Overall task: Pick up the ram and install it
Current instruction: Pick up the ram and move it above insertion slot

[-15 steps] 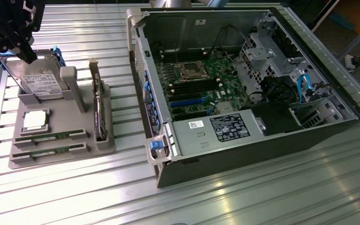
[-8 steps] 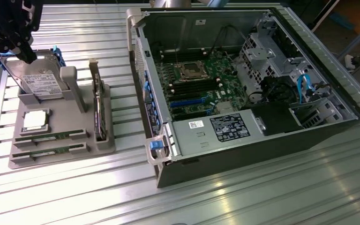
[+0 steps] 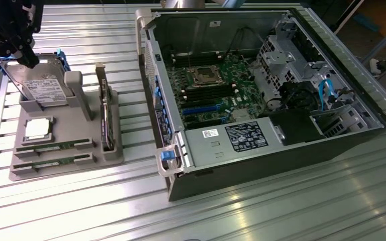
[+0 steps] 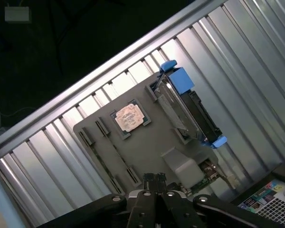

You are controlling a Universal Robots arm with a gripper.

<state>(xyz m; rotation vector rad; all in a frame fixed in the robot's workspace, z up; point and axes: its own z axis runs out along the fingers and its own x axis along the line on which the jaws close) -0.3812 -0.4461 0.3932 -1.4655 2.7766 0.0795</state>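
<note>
We note a ribbed metal table (image 3: 260,216) running under the whole scene, its grooves going from side to side on the exterior view. On the exterior view's left a grey parts holder (image 3: 79,128) sits flat on it. On the exterior view's right, near the holder but apart from it, an open computer case (image 3: 280,160) lies on its side, interior facing up.

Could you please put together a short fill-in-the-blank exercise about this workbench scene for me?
1. The ram sticks lie in the grey holder, on the exterior view's ____ of the open computer case.
2. The gripper is ____ and holds nothing.
3. The hard drive in the holder carries a ____ plastic bracket.

Missing words: left; shut; blue.
</note>
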